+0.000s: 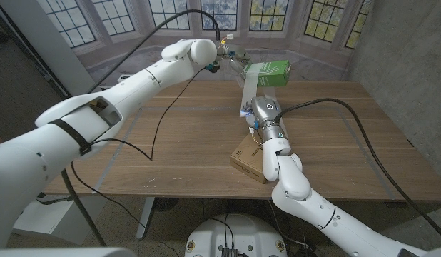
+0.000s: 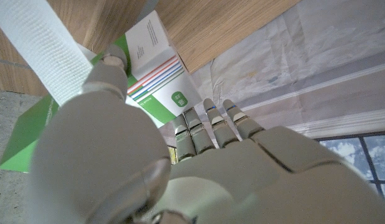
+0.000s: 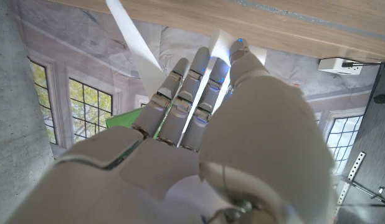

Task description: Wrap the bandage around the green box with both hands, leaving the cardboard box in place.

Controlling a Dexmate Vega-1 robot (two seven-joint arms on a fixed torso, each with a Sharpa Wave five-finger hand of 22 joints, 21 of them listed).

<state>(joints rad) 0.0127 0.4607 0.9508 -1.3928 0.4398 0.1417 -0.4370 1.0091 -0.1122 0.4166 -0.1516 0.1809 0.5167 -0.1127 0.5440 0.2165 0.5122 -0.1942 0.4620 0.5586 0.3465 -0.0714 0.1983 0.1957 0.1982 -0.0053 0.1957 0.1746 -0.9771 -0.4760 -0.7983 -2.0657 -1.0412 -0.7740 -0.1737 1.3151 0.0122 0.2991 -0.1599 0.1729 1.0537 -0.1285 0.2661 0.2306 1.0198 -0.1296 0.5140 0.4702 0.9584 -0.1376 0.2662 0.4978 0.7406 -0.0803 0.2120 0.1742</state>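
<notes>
- Left hand [image 2: 180, 174] fingers first: in its own wrist view the thumb [image 2: 111, 68] presses right up against the green box [image 2: 161, 87] and the other fingers point out past the box's side, and it's gripping the box.
- The bandage [image 2: 46, 53], a white ribbed strip, runs past that thumb and over the box edge in the same view.
- From the head camera the left hand [image 1: 222, 58] is up off the table near the far edge, and the green box [image 1: 269, 73] sits tilted in the air right beside it.
- Right hand [image 3: 199, 130]: its fingers [image 3: 180, 102] are stretched out long and close together, with a white strip of bandage [image 3: 135, 38] running between and past them. Can't honestly tell whether it's pinching the strip or just lying against it.
- In the head view the right hand [image 1: 250, 114] is up off the table, just under the box, and the bandage [image 1: 248, 91] goes taut from it up to the box.
- The cardboard box [image 1: 247, 158] lies flat on the wooden table [image 1: 192, 143], on the near side, with the right forearm passing over it.
- A black cable [image 1: 160, 125] hangs off the left arm and loops down over the tabletop.
</notes>
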